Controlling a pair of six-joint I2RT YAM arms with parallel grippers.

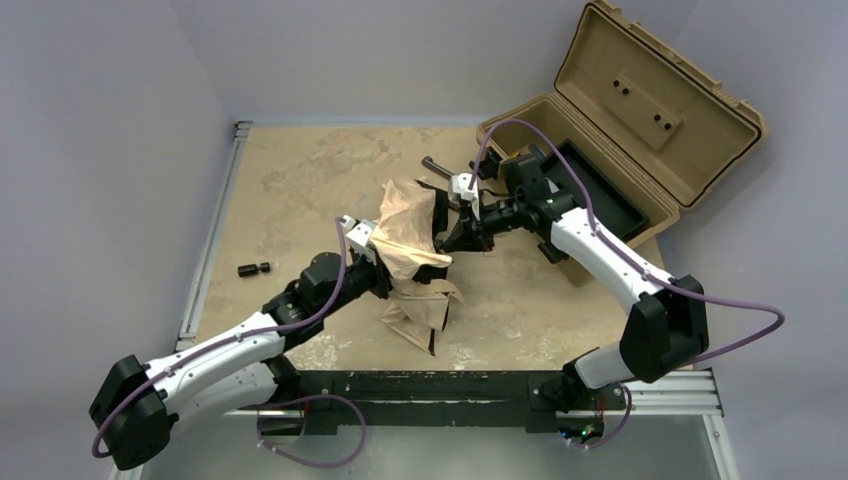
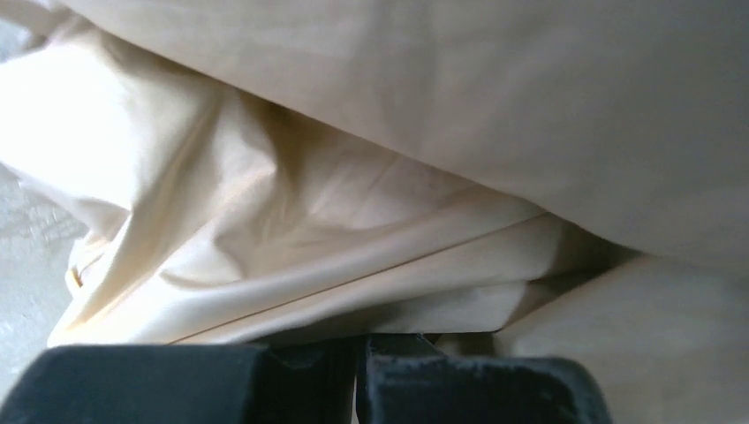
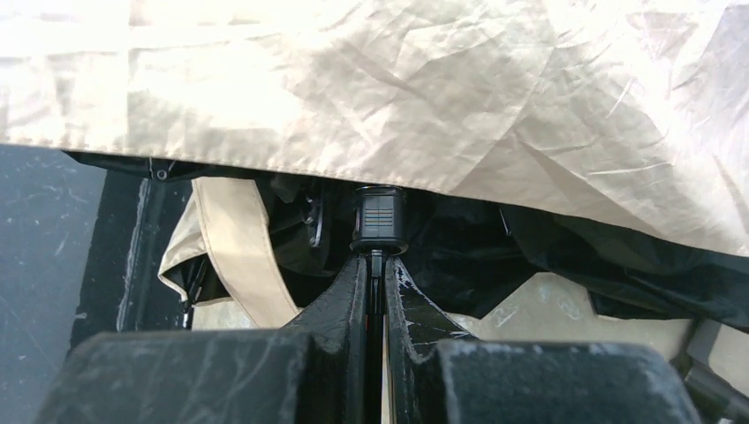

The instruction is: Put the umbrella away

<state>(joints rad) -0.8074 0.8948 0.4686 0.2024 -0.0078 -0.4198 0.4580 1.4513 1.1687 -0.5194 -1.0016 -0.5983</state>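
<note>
Above tan tabletop [image 1: 300,170], right hand [image 3: 375,262] pinches umbrella [image 1: 405,235]; left hand [image 2: 360,352] closed against it.

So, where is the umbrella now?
In the top view the umbrella lies at the middle of the table, between the left gripper and the right gripper, left of the open tan case.
</note>
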